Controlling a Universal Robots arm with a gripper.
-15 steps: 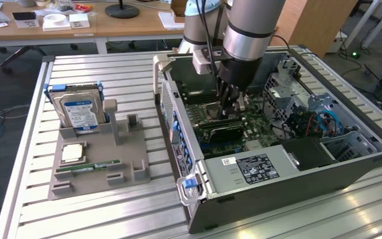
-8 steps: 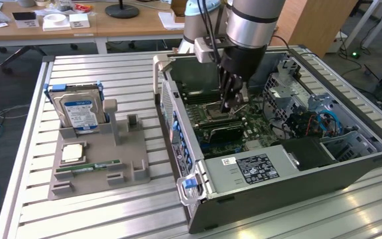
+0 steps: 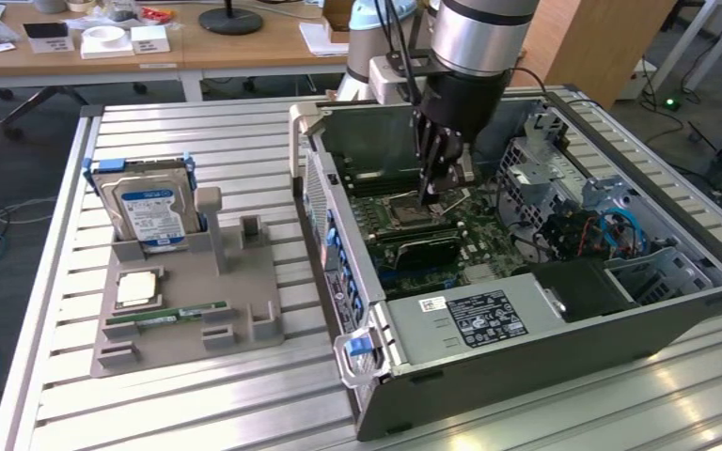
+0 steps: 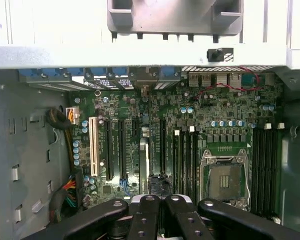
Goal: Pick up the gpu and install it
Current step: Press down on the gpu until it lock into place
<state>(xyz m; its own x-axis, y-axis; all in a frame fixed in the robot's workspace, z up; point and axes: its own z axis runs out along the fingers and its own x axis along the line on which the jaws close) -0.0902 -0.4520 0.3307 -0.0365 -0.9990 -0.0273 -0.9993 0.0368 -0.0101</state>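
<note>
Exterior view: the claw (image 3: pixel 440 193), closed, reaches into the open computer case (image 3: pixel 562 348) over the motherboard (image 3: pixel 462 235), with nothing between its fingers, so there is nothing to release.

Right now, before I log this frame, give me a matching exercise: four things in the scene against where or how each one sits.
Things:
1. hard drive
2. RAM stick
3. gripper
4. power supply

Places or states:
A. lying flat on the grey holder
B. shut, over the motherboard inside the open case
C. standing upright in the grey holder
D. in the case's near corner, label facing up

Pairs: 1-C, 2-A, 3-B, 4-D
</note>
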